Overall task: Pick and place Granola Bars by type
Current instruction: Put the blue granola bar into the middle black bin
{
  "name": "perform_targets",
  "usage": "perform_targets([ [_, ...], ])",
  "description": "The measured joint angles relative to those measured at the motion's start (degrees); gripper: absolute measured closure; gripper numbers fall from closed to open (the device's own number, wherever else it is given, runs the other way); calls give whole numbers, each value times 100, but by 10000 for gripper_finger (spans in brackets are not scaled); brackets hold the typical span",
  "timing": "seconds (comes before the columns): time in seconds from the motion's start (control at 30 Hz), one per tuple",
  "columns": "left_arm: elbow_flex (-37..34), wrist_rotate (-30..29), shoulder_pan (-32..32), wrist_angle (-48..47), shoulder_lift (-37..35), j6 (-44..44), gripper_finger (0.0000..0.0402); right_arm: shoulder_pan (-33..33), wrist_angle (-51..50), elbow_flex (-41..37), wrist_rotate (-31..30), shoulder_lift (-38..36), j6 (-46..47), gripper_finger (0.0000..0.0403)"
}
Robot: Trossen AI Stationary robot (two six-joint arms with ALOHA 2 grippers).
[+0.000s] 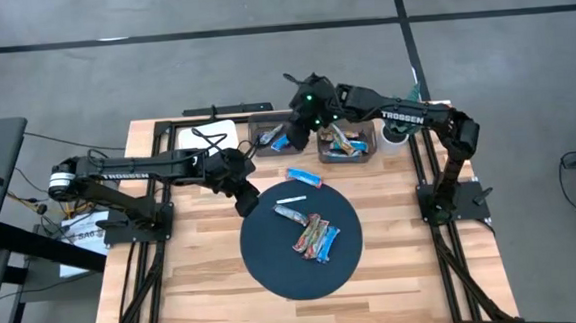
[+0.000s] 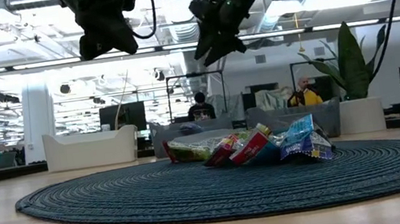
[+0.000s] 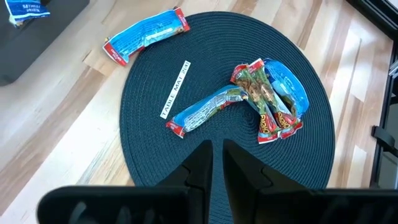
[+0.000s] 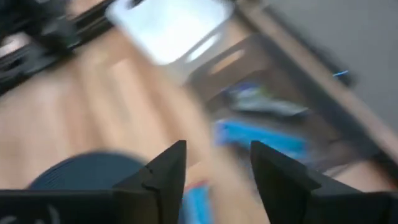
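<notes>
Shiny granola bars, wrapped in blue, red and orange-brown, lie heaped on my round dark woven mat; one blue bar lies on the wood just beside the mat. My left gripper hovers over the mat's edge, fingers nearly together, empty. My right gripper hangs above the trays, fingers apart.

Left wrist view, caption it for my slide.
Left hand hovers nearly shut over round dark-blue woven mat holding shiny wrapped granola bars.
</notes>
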State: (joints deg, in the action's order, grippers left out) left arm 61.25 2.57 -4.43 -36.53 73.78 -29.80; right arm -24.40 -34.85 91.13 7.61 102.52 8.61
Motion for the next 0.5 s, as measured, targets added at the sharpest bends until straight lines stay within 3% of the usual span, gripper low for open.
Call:
perform_targets([
  [0.27, -2, -48, 0, 2, 0, 0, 372, 192, -1546, 0, 1974, -11, -97, 201],
  [0.5, -1, -153, 0, 5, 0, -2, 372, 914, -2956, 0, 2171, -15, -393, 204],
])
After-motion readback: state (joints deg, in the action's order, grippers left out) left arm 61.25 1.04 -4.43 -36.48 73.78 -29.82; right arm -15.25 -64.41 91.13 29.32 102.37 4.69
